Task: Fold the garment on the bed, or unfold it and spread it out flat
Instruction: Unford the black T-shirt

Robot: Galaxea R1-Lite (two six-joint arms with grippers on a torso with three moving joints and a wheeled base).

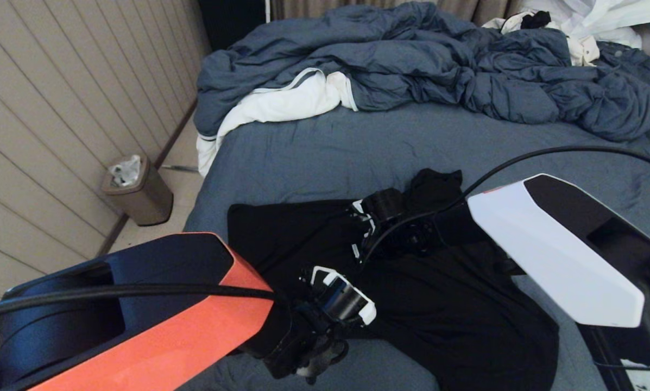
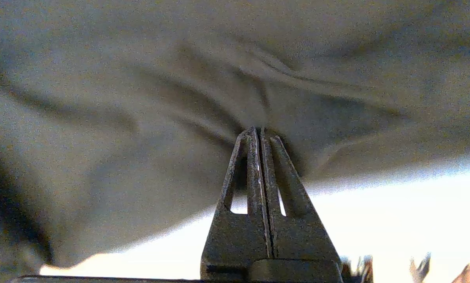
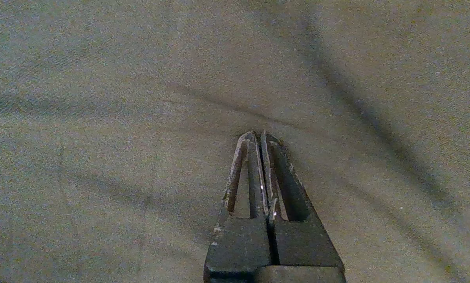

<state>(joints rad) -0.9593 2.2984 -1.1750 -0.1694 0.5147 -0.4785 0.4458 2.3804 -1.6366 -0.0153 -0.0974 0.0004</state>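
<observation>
Both pincers are closed over the black shirt [image 1: 314, 239] on the bed [image 1: 314, 152]: left gripper [image 2: 258, 131] pinching a fold, right gripper [image 3: 258, 135] pressed to flat cloth. A lined bin [image 1: 140, 190] stands far left.

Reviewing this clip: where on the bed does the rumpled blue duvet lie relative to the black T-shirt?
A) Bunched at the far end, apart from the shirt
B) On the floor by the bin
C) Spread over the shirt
A: the duvet is heaped at the far end of the bed, with bare sheet between it and the black T-shirt.

A beige panelled wall [image 1: 58, 98] flanks pale floor [image 1: 181, 155], where a brown bin [image 1: 138, 191] stands.
</observation>
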